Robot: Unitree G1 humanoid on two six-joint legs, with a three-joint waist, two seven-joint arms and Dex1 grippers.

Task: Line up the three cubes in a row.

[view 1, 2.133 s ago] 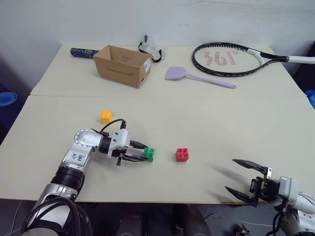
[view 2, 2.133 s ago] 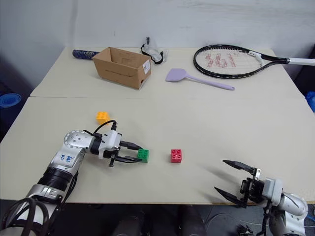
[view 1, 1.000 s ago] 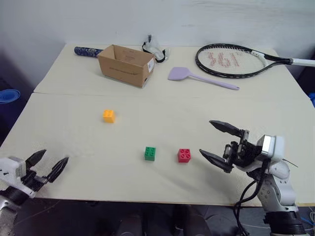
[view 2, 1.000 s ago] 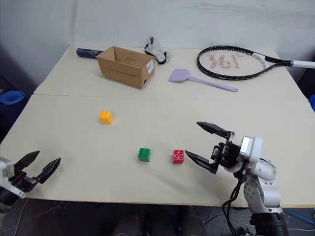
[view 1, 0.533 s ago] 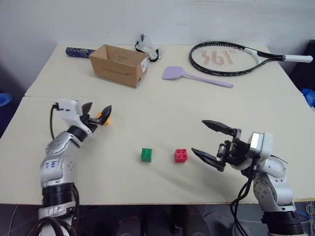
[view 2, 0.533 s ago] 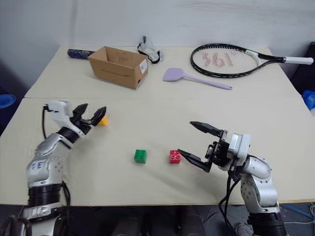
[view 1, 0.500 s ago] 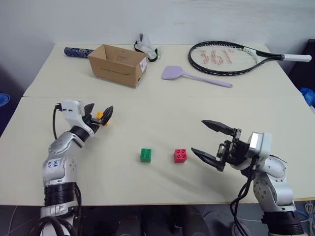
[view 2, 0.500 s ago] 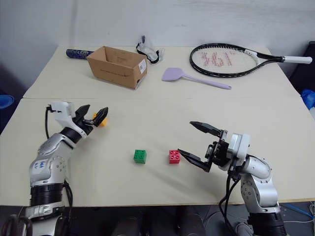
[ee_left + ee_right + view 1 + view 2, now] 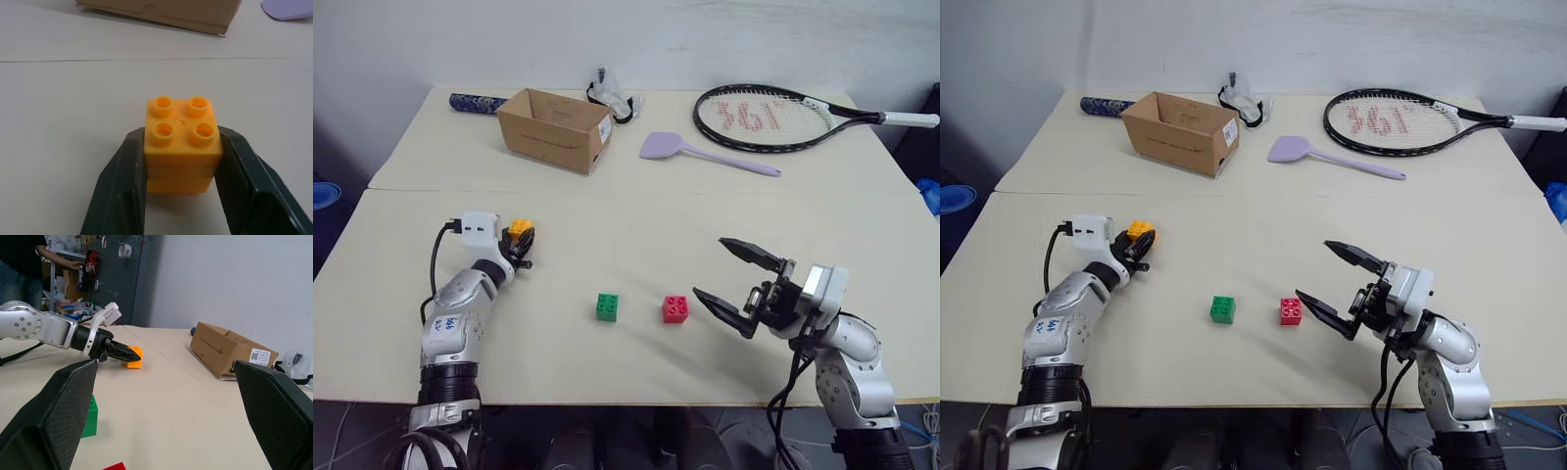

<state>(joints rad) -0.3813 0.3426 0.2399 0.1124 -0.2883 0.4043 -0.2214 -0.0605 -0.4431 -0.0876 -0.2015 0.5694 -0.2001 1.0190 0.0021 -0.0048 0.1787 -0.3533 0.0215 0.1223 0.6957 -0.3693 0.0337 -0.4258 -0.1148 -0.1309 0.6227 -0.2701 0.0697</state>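
We have our left pincer (image 9: 181, 196) clenched on the orange block (image 9: 181, 147), one finger (image 9: 120, 191) pressed to each side, with the block resting upright on the tabletop (image 9: 626, 225), studs up. It sits well apart from the other two, off toward the left side and farther back, between us and the cardboard box (image 9: 555, 127).

The green block (image 9: 607, 306) and the red block (image 9: 675, 308) lie near each other in the middle of the tabletop, side by side with a gap between them, already forming the start of a row. Our right pincer (image 9: 736, 284) hangs just beside the red block on its far side from the green one, released and spread wide, holding nothing.

We judge the step in hand to be the pick-up of the orange block, the last one out of line. The grip looks square and centred, so the next move calls for lifting it clear, carrying it toward us and to the right, and setting it down on the open side of the green block, level with the other two and with a matching gap. We need to come in from the left so our fingers do not nudge the green block, and keep the orange one upright as we let go.
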